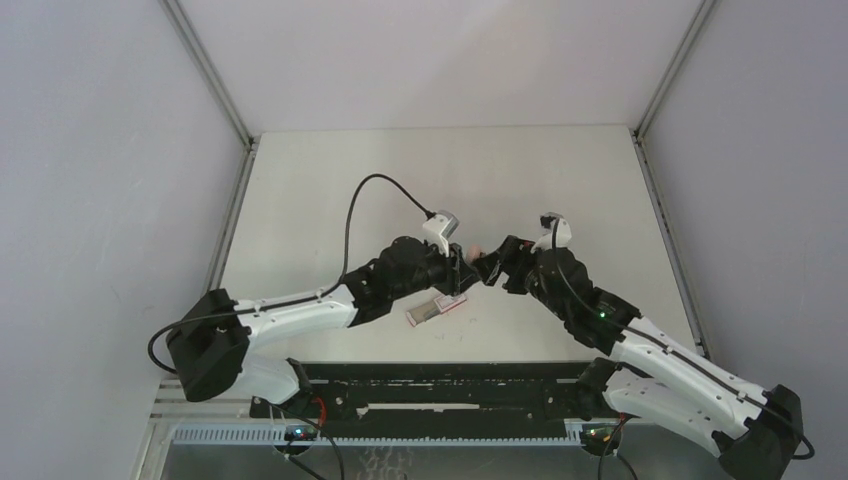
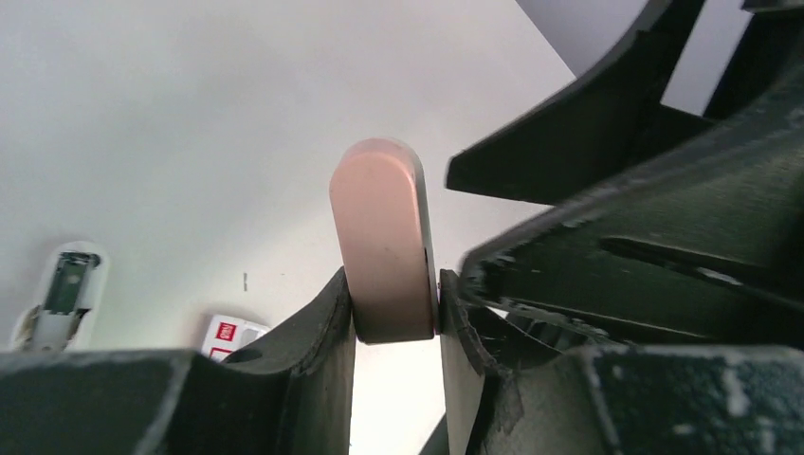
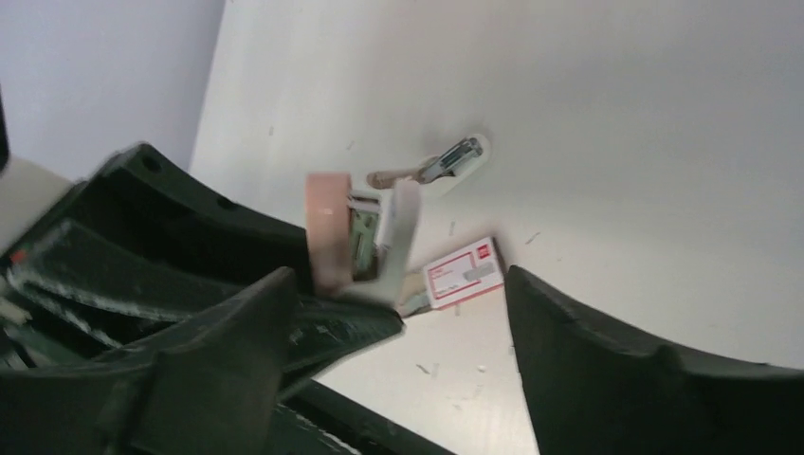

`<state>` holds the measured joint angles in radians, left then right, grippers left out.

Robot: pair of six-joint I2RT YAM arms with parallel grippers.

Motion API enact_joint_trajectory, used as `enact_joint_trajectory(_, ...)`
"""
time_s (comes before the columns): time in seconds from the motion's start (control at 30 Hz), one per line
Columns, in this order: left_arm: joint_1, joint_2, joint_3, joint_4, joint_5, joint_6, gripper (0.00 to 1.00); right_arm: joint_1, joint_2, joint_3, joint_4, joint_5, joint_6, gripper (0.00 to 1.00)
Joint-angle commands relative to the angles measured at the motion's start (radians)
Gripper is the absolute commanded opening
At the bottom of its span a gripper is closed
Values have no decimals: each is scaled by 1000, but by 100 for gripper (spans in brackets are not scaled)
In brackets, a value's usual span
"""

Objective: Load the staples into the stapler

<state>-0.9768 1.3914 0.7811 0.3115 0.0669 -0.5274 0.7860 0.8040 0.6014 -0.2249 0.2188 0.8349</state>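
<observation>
Top external view: both arms reach in over the white table and meet above its middle. The left gripper and the right gripper face each other, with the pink stapler between them, off the surface.

Left wrist view: the left gripper is clamped on the stapler's rounded pink end, one finger on each side. Below on the table lie a small white object and the staple box.

Right wrist view: the right gripper is spread wide and holds nothing. The stapler sits ahead in the other gripper, hinged apart. The staple box lies flat near the white object.
</observation>
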Motion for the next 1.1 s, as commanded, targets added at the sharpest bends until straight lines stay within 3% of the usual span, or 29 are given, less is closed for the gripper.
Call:
enact_joint_trajectory(0.0,10,-73,-26,13,-90,51,0,-16,-65,40,-25,-32,-122,83)
enact_joint_trajectory(0.2,13,-115,-74,12,-104,124,0,-194,-132,44,-81,-228,-153,84)
enact_joint_trajectory(0.37,12,-163,-139,65,-42,266,0,-443,-105,43,-128,-525,-166,81)
enact_joint_trajectory(0.47,5,-189,-185,122,38,372,0,-521,-62,44,-115,-714,-170,77)
enact_joint_trajectory(0.7,-48,-215,-194,80,63,531,0,-491,27,43,-21,-952,-118,64)
enact_joint_trajectory(1.07,-99,-244,-203,67,34,599,0,-403,126,43,48,-970,-88,40)
